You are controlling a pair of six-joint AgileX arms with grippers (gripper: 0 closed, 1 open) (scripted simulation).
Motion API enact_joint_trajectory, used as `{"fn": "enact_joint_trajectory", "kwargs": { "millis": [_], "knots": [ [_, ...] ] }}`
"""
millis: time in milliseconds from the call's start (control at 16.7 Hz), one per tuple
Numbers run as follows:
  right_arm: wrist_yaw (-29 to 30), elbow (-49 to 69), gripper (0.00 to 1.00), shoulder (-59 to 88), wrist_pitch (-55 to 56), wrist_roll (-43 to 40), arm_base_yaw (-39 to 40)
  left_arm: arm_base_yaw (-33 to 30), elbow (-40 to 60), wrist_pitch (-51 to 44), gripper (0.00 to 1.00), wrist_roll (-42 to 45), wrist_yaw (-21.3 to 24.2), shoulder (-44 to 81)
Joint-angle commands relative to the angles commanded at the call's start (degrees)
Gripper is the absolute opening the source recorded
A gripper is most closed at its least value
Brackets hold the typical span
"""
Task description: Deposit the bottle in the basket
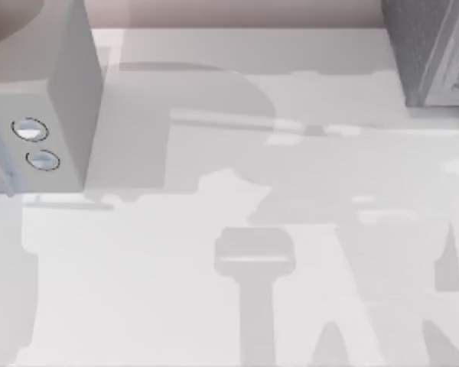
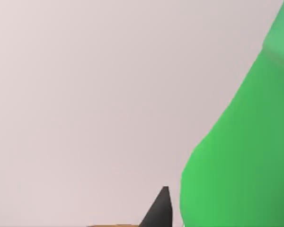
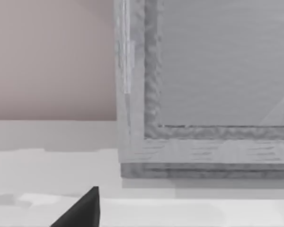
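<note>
My left gripper shows as a single dark fingertip (image 2: 159,210) at the lower edge of the left wrist view, pointing upward, with the green bottle (image 2: 241,156) just beside it; whether the two touch cannot be told. My right gripper likewise shows as one dark, pointed fingertip (image 3: 80,210) at the lower edge of the right wrist view, held above the table surface. How far apart either pair of fingers stands cannot be judged.

The bright green plastic bottle (image 2: 241,151) looks smooth and faintly glossy. The white bench (image 1: 176,306) is matt and even. The grey box with two round dials (image 1: 57,99) looks matt; its dials shine glassily.
</note>
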Motion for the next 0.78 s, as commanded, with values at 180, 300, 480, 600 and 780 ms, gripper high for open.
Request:
{"fn": "enact_joint_trajectory", "kwargs": {
  "millis": [180, 300, 480, 600, 780],
  "knots": [
    [0.0, 0.0, 1.0, 0.0, 0.0, 0.0, 0.0, 3.47, 4.52, 2.68, 0.0, 1.25, 3.23, 3.84],
    [0.0, 0.0, 1.0, 0.0, 0.0, 0.0, 0.0, 3.87, 4.99, 3.1, 0.0, 1.48, 3.64, 4.09],
    [0.0, 0.0, 1.0, 0.0, 0.0, 0.0, 0.0, 3.68, 4.7, 2.97, 0.0, 1.58, 3.43, 3.93],
    [0.0, 0.0, 1.0, 0.0, 0.0, 0.0, 0.0, 3.49, 4.44, 3.94, 0.0, 1.46, 3.23, 4.87],
    [0.0, 0.0, 1.0, 0.0, 0.0, 0.0, 0.0, 2.89, 3.69, 7.62, 0.0, 1.46, 2.8, 7.47]
  ]
}}
